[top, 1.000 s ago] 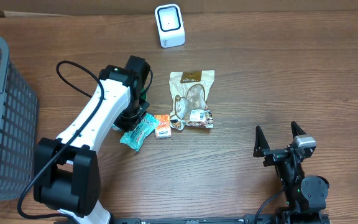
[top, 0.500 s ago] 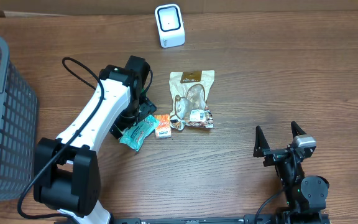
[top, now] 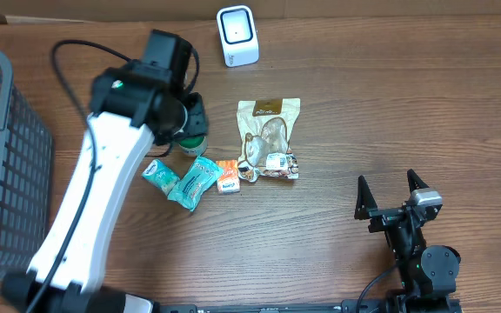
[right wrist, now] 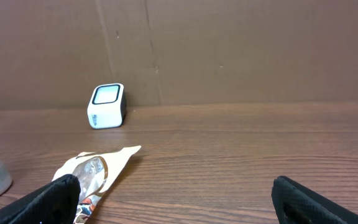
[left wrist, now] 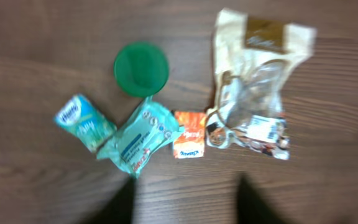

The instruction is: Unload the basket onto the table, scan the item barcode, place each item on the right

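White scanner (top: 237, 35) well beyond beige snack bag (top: 269, 130)

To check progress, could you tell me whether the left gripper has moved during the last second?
Yes: the left gripper rose from beside the teal pouch, shifting toward the white scanner.

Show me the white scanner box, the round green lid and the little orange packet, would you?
white scanner box (top: 237, 29), overhead view, middle of its top window.
round green lid (left wrist: 141, 68), left wrist view, centre of the lid.
little orange packet (left wrist: 189, 134), left wrist view, middle of its face.
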Available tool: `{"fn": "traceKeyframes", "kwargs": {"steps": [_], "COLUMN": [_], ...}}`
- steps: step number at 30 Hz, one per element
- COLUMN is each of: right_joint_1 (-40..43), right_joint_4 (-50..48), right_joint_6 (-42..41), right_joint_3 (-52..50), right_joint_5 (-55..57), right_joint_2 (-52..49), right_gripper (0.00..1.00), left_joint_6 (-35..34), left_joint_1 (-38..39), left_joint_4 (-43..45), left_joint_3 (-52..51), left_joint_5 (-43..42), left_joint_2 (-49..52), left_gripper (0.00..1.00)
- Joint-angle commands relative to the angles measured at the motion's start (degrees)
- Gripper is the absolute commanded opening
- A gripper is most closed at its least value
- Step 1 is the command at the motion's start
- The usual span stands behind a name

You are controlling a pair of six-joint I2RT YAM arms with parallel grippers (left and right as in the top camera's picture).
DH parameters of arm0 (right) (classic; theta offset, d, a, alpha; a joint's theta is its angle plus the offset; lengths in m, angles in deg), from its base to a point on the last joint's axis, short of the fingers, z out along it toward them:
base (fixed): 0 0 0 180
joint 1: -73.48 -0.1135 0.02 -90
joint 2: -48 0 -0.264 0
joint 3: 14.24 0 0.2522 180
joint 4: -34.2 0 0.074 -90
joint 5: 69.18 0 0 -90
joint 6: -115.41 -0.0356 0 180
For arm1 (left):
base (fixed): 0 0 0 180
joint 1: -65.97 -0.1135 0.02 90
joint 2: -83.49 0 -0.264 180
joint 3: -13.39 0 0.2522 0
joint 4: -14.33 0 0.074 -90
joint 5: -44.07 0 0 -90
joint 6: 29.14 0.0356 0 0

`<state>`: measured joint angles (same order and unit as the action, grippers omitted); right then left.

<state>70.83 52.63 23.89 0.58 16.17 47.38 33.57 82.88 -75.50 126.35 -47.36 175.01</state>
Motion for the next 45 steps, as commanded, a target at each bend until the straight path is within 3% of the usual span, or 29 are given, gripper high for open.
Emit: {"fn": "traceKeyframes", "kwargs": {"steps": [1,7,17,31,45], "right_joint_1": [0.15,0.15,0.15,0.15,0.15], "right_joint_4": [-0.24,-0.24,-0.24,-0.24,-0.24], "right_joint_6": [-0.22,-0.22,-0.22,-0.22,-0.22], "right_joint_3": [-0.59,-0.59,-0.59,-0.59,-0.59], "right_joint_5": [-0.15,-0.13,-0.13,-0.13,-0.13], "right_joint_2": [0.46,0.46,0.46,0.46,0.46], "right_gripper": [1.00,1.00,1.00,1.00,1.00], "left_joint_6": [5.46,4.09,-10.23,-10.03,-11.56], "left_joint_1": [0.13,0.15,0.15,0.00,-0.02], "left_joint_4": [-0.90,-5.44,-9.14,-8.98,-8.52], "left_joint_3": [1.70,1.68,1.68,1.68,1.68], "left_joint_5": [-1.57,-2.71,-5.33,-19.43,-21.20], "left_joint_2": [-4.31,-5.70,-5.73,-5.70,-5.73], "left_gripper": [0.04,0.04,0.04,0.04,0.04]}}
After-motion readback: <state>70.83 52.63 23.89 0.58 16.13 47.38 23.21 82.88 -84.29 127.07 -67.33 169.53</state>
